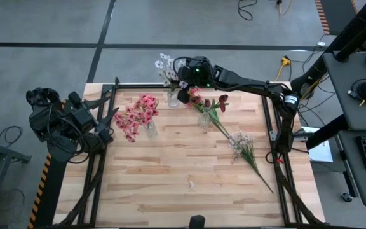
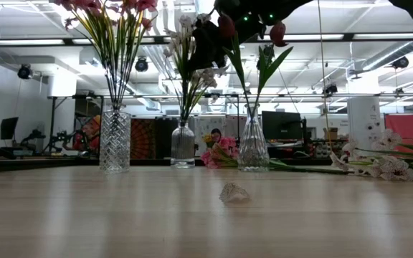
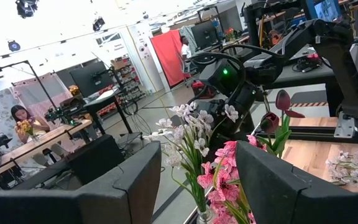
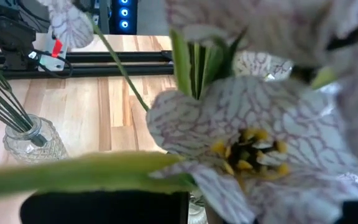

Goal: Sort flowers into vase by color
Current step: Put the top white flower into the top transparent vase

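- From my seat, nearest the table-level camera: a small crumpled scrap (image 2: 234,193) on the bare wooden table (image 1: 170,178), alone in the middle.
- Right side, farther in: loose white-lilac stems (image 1: 245,149) lie flat on the wood, blossoms toward the centre, stalks trailing to the near right edge. In the low view they lie at the right (image 2: 386,166).
- A loose pink blossom (image 2: 219,153) lies on the table at the foot of the right vase.
- Back row, three clear glass vases. Left vase (image 2: 115,140), cut-glass, holds the pink blossom cluster (image 1: 138,114).
- Middle vase (image 2: 183,145) holds the white-lilac blossoms (image 1: 167,67), at the far edge of the table.
- Right vase (image 2: 253,145) holds the dark red tulip blooms (image 1: 215,103), upright with green leaves.
- Right gripper (image 1: 184,90) hangs over the back row at the middle vase, arm reaching in from the right. Fingers fully closed. A white-lilac flower (image 4: 241,143) fills its wrist view, pressed right against the camera, but I cannot tell whether it is pinched or just in front.
- Left gripper (image 1: 110,117) waits at the left table edge just beside the pink vase, fingers (image 3: 278,180) about half apart, nothing between them.
- Room beyond: a person (image 3: 22,122) seated at a far bench.
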